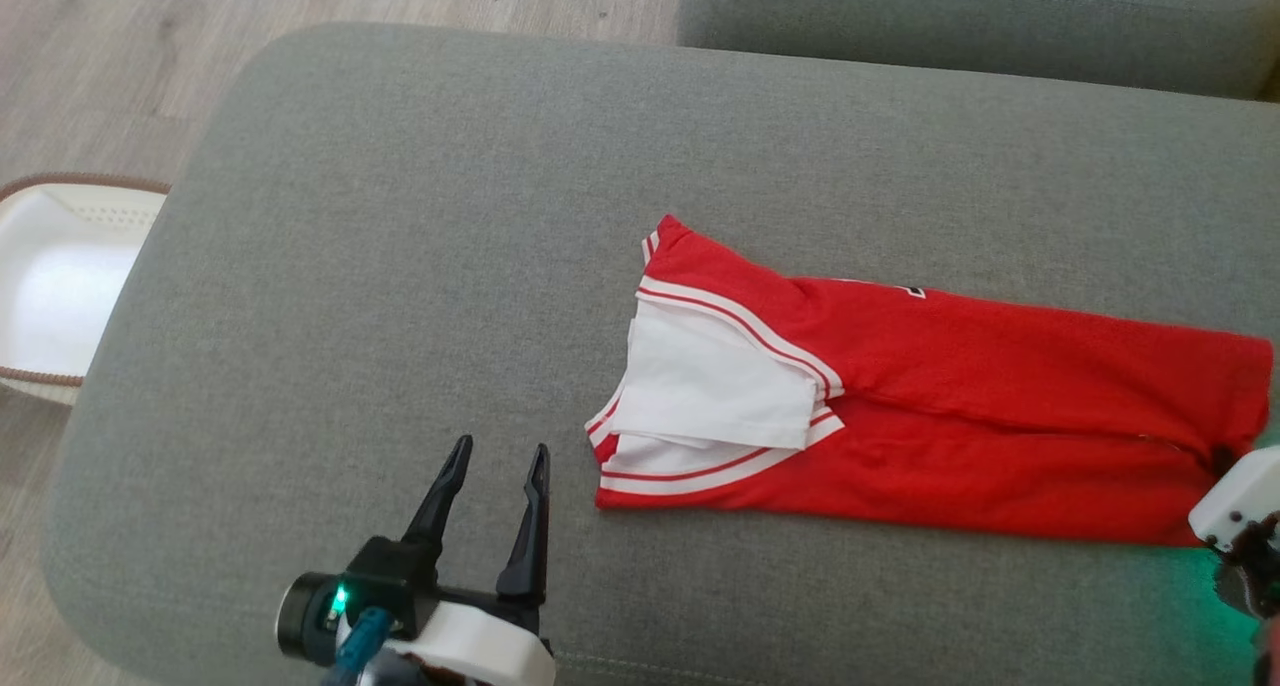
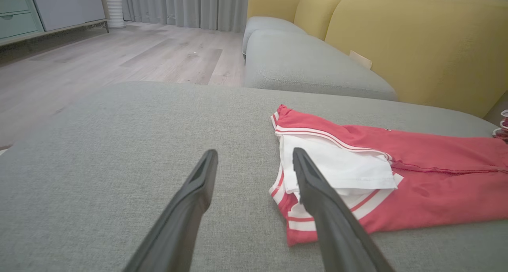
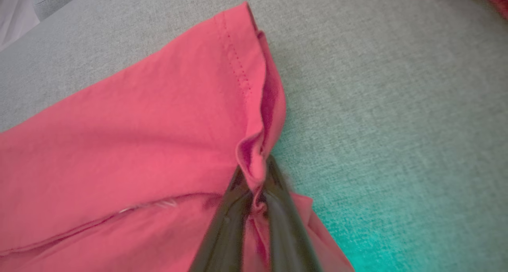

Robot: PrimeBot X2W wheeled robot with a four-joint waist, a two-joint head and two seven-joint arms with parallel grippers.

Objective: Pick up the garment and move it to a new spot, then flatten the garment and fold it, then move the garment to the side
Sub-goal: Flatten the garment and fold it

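Head view: one garment [image 1: 950, 406], a red jersey with white trim, lies on the grey cushion [image 1: 400, 266], to the right of centre, already doubled lengthwise into a long strip. The left gripper [image 1: 503, 449] hovers just beside its striped end, fingers spread and empty. The right gripper [image 1: 1224, 461] sits at the strip's far right end, mostly cut off by the picture's edge. One white basket [image 1: 60, 286] stands on the floor to the left, well apart from the garment.

Left wrist view: the left gripper [image 2: 254, 157] has its two fingers wide apart above bare cushion. The garment [image 2: 436, 173] lies to the right, and the right-hand finger overlaps its white-and-red end in the picture. Whether they touch I cannot tell.

Right wrist view: the right gripper [image 3: 257, 173] is pressed together on a puckered bit of the garment's [image 3: 139, 145] stitched hem, with the cloth bunching up between the fingers.

The cloth looks thin, light and limp, so it will probably sag and slide out of its fold if it is lifted by one end alone. The stacked layers may separate. The best holds seem to be the hemmed corners, pinched through every layer, one gripper at each end.

Count: one garment, two grippers, one basket.
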